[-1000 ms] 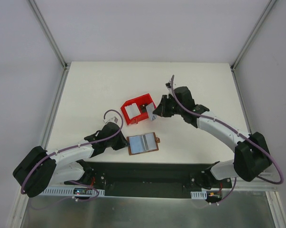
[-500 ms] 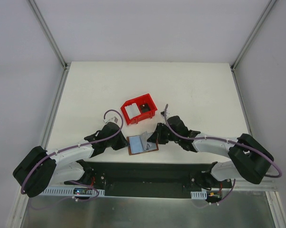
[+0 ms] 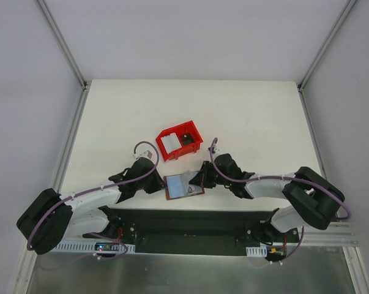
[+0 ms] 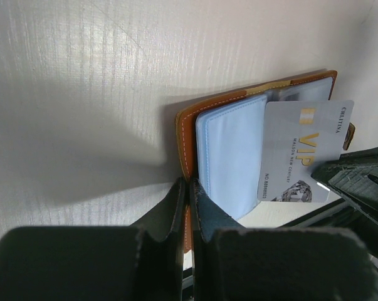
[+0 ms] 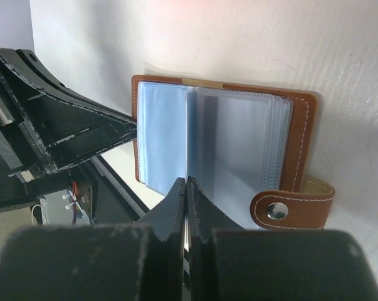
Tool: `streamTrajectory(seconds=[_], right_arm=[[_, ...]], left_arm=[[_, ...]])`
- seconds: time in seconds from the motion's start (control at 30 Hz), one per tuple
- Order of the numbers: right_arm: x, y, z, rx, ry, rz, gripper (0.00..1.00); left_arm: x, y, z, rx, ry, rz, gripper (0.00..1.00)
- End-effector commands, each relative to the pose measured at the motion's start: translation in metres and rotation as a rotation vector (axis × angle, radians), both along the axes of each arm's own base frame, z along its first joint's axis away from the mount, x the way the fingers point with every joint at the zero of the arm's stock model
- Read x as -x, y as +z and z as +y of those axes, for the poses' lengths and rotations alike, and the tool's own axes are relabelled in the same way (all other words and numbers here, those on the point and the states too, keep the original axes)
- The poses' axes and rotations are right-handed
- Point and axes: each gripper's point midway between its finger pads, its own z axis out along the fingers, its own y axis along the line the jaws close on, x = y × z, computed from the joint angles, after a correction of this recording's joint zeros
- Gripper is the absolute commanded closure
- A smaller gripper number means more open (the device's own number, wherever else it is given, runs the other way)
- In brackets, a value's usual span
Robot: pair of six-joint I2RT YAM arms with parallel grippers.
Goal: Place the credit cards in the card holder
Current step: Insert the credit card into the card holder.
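A matte white table [image 3: 141, 110] fills the scene – plain pale grey walls [image 3: 190, 37] rise behind it and on both sides. Aluminium posts [image 3: 62, 46] slant up from its far corners. Along its near edge lie a black plate [image 3: 190, 222] and a brushed metal sheet [image 3: 190, 272] – the light is soft and even.

Camera stations: one overhead, two wrist-mounted.
Top external looks steeply down from behind the arm bases, far off, taking in the whole table [image 3: 245, 110]. Left wrist looks past the left gripper [image 4: 187, 188], right wrist past the right gripper [image 5: 186, 185], each very close, from opposing sides; all three views share the open card holder [image 3: 183, 185].
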Motion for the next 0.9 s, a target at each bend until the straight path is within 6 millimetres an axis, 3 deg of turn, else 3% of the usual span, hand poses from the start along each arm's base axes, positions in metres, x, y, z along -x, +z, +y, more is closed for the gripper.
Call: streamTrajectory(seconds=[0.0,0.53,0.87], right_arm=[[-0.004,0.003,0.006,-0.04,-0.013,-0.027,1.0],[-0.005,-0.016,-0.007,-0.031,-0.097,0.024,1.0],[-0.001,-0.027,-0.002,-0.017,-0.08,0.067,1.0]], left_arm=[[0.001,0.001,-0.001,0.01,0.0,0.015,1.0],[0.001,0.001,0.0,0.013,0.005,0.016,1.0],[0.001,0.001,-0.001,0.015,0.0,0.016,1.0]])
